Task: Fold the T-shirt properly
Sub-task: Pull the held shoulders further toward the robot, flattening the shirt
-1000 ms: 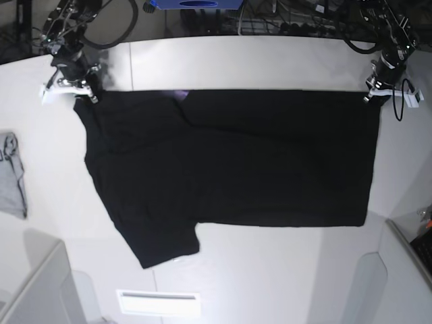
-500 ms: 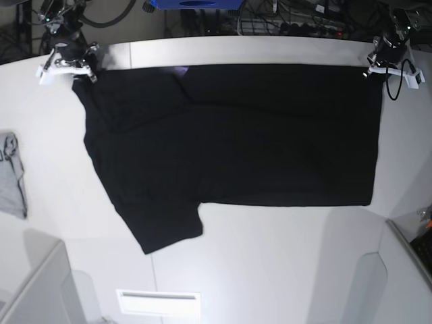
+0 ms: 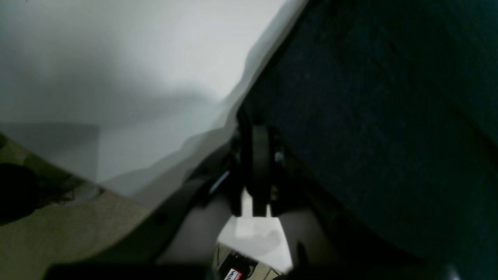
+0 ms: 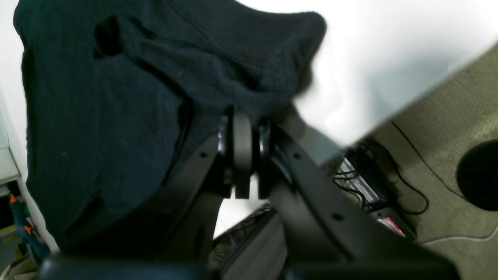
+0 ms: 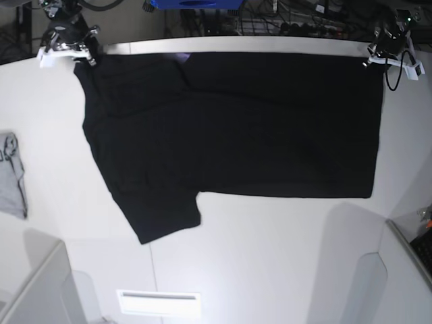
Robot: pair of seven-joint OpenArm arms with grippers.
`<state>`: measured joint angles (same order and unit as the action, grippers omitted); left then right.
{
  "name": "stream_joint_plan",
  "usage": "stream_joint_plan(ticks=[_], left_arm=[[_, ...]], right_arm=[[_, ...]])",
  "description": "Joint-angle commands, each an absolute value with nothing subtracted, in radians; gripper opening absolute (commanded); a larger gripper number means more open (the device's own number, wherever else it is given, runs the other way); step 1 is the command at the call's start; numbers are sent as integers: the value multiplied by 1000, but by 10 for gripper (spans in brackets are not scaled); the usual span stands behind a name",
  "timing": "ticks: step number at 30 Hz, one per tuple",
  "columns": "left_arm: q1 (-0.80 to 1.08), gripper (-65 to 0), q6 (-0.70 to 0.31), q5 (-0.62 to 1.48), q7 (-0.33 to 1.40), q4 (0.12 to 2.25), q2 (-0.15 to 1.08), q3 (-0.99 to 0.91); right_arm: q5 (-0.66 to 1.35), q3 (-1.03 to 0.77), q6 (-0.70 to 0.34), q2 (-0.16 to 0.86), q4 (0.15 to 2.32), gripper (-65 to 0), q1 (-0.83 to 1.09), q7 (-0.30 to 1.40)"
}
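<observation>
The black T-shirt (image 5: 236,128) is stretched between my grippers, its far edge held up off the white table (image 5: 270,256), with one short sleeve (image 5: 162,216) pointing toward the near left. A small purple patch shows at its far edge. My right gripper (image 5: 84,57) is shut on the shirt's far left corner; the right wrist view shows its fingers (image 4: 242,128) pinching bunched black fabric (image 4: 116,97). My left gripper (image 5: 375,59) is shut on the far right corner; the left wrist view shows its fingers (image 3: 260,144) clamped on the shirt's edge (image 3: 369,116).
A small grey garment (image 5: 11,177) lies at the table's left edge. A white strip (image 5: 158,302) sits near the front. Grey panels stand at the near left (image 5: 34,290) and near right (image 5: 398,277). Cables and a blue box (image 5: 196,3) crowd the far edge.
Both grippers have moved toward the table's far edge, dragging the shirt with them. The shirt's top edge now is held up in the air near the far edge of the table.
</observation>
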<state>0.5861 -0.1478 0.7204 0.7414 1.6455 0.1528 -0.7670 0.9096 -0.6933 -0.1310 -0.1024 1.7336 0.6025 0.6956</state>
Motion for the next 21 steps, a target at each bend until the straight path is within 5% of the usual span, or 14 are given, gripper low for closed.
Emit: stream_joint_plan(ticks=[1,21], left_arm=[[601,-650,-145,719,737,1659,165,-776],[659,-650,-145,717,737,1704,165,-777]], right_arm=[[921,-697,-136,-96,1751,-650,615,680],[921,-697,-136,-91,1753,-650,631,708]])
